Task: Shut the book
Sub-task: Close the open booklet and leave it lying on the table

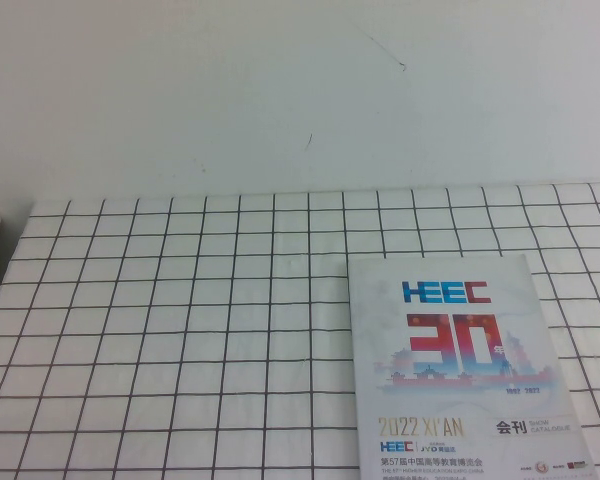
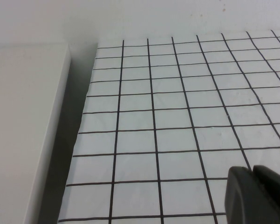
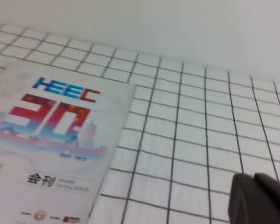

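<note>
The book (image 1: 450,370) lies closed and flat on the checked cloth at the near right, its cover reading "HEEC 30" and "2022 XI'AN". In the right wrist view the same book (image 3: 51,140) shows beside my right gripper (image 3: 253,179), which hangs above the cloth off the book's side with its two dark fingers pressed together and nothing held. My left gripper (image 2: 253,170) hovers over the cloth near the table's left edge, fingers together and empty. Neither arm appears in the high view.
A white cloth with a black grid (image 1: 180,320) covers the table. A white wall (image 1: 280,90) stands behind it. A white ledge (image 2: 23,130) runs beside the table's left edge, with a dark gap between them.
</note>
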You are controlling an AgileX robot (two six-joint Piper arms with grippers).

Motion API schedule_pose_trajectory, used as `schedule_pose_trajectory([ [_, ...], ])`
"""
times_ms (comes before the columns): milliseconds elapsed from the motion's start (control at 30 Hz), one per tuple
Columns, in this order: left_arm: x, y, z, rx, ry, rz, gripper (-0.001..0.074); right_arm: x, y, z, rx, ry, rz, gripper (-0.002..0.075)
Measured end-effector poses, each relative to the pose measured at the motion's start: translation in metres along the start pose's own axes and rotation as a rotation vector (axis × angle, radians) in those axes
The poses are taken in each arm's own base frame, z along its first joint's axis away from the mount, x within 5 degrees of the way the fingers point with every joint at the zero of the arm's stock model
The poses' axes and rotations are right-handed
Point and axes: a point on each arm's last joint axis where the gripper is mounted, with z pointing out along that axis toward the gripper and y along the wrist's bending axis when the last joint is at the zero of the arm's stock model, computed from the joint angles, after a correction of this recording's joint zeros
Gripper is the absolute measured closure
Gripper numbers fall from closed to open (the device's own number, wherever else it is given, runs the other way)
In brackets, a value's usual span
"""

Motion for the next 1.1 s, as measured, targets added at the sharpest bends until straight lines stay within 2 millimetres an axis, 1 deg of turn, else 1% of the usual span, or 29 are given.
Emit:
schedule_pose_trajectory([
  [100, 0.0, 0.0, 0.0, 0.0, 0.0, 0.0, 0.0738, 0.021, -0.002, 0.005, 0.054, 0.021, 0.006, 0.0729],
  [267, 0.0, 0.0, 0.0, 0.0, 0.0, 0.002, 0.0738, 0.049, 0.002, 0.013, 0.063, 0.055, 0.021, 0.0729],
  [433, 0.0, 0.0, 0.0, 0.0, 0.0, 0.002, 0.0738, 0.049, 0.003, 0.015, 0.061, 0.023, 0.034, 0.0729],
  [1100, 0.0, 0.0, 0.0, 0.0, 0.0, 0.002, 0.0738, 0.049, 0.004, 0.015, 0.053, 0.014, 0.053, 0.0729],
])
